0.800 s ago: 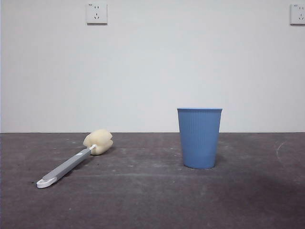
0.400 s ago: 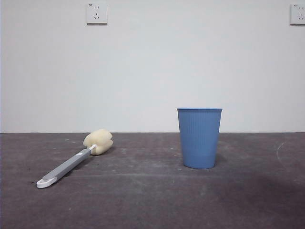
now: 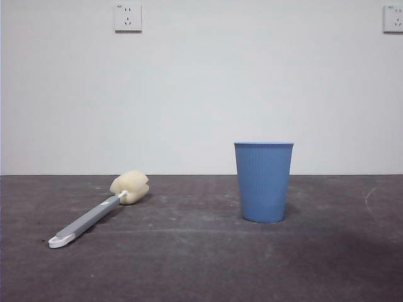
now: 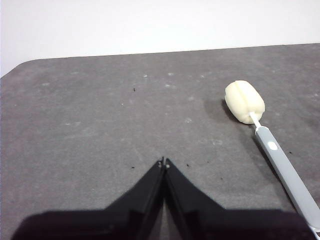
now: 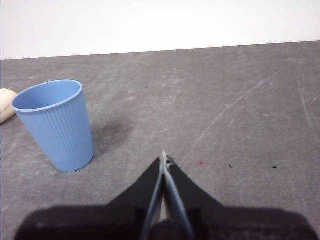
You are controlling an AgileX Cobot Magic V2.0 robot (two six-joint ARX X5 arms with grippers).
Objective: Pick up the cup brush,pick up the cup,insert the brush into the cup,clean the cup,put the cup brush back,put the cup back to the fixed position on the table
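A plain white wall with two power sockets stands behind the table, whose far edge meets the wall in a straight line. The dark grey surface has much free space in front of and between the things. There is one cup, blue and ribbed, standing upright with its mouth up, and one cup brush lying flat, well apart from the cup; its sponge head points toward the wall and its white loop toward the front. In the wrist views, the left gripper hangs above bare table near the brush, jaws pressed together, holding nothing. The right gripper is beside the cup, not touching it, also closed and empty.
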